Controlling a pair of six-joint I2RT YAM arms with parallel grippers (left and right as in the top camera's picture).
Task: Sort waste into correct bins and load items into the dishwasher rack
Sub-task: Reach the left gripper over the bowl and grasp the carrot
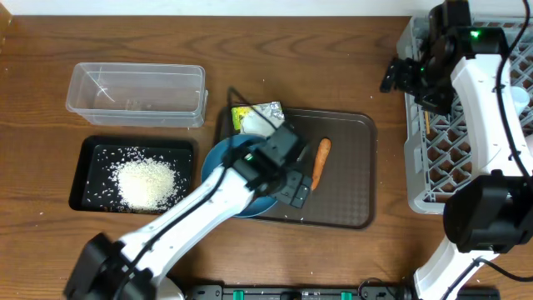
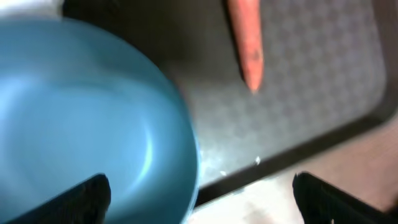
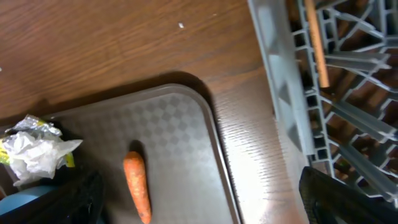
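Observation:
My left gripper [image 1: 293, 177] [image 2: 199, 202] hangs open over the right rim of the large blue bowl [image 1: 237, 179] [image 2: 81, 124]; one finger is over the bowl, the other past its edge. The orange carrot [image 1: 321, 162] [image 2: 245, 43] [image 3: 137, 186] lies just beyond on the brown tray [image 1: 350, 175]. The crumpled wrapper [image 1: 260, 115] [image 3: 34, 149] sits at the tray's back left. My right gripper [image 1: 400, 79] [image 3: 205, 205] is open and empty beside the left wall of the grey rack [image 1: 466, 142] [image 3: 292, 93]. A wooden chopstick [image 3: 316, 40] lies in the rack.
A black tray [image 1: 83, 179] holding a heap of white rice [image 1: 146, 183] sits at the left. A clear plastic container [image 1: 137, 93] stands behind it. Bare wooden table [image 1: 333, 58] lies between the brown tray and the rack.

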